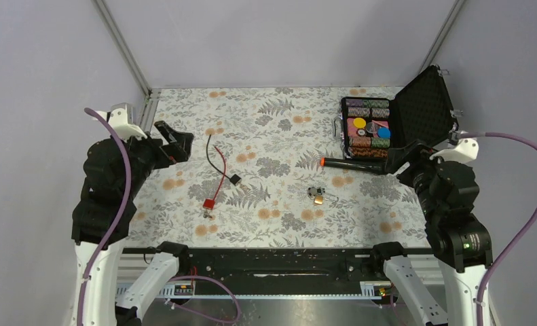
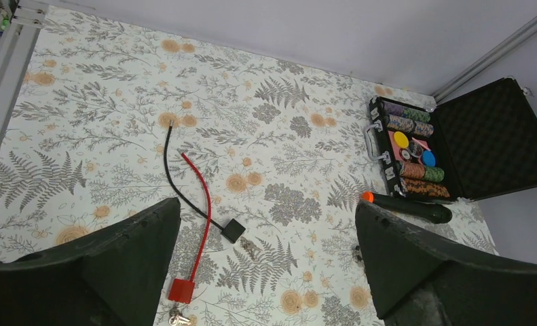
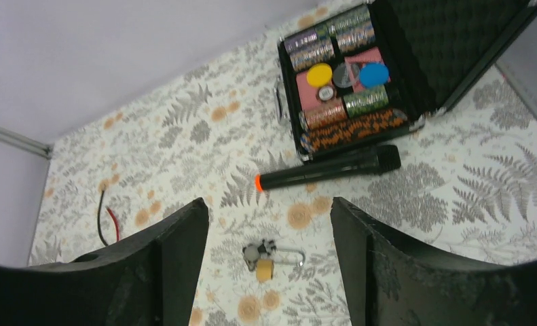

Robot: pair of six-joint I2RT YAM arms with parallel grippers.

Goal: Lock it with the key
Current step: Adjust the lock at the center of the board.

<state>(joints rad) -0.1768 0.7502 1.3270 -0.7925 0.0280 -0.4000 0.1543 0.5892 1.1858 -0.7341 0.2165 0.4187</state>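
The key (image 1: 316,195) is a tiny cluster of silvery keys with a brass-coloured padlock and a silver shackle. It lies on the floral cloth, right of centre. In the right wrist view it (image 3: 264,259) lies between and beyond my open right fingers. My right gripper (image 1: 404,157) (image 3: 269,202) is open and empty, raised above the cloth to the key's right. My left gripper (image 1: 176,142) (image 2: 267,204) is open and empty, raised at the far left. In the left wrist view the key is mostly hidden behind the right finger.
A black wire with a black block (image 1: 235,180) and a red wire with a red block (image 1: 209,203) lie left of centre, small keys beside each. A black microphone (image 1: 350,164) lies in front of an open chip case (image 1: 369,126) at the back right.
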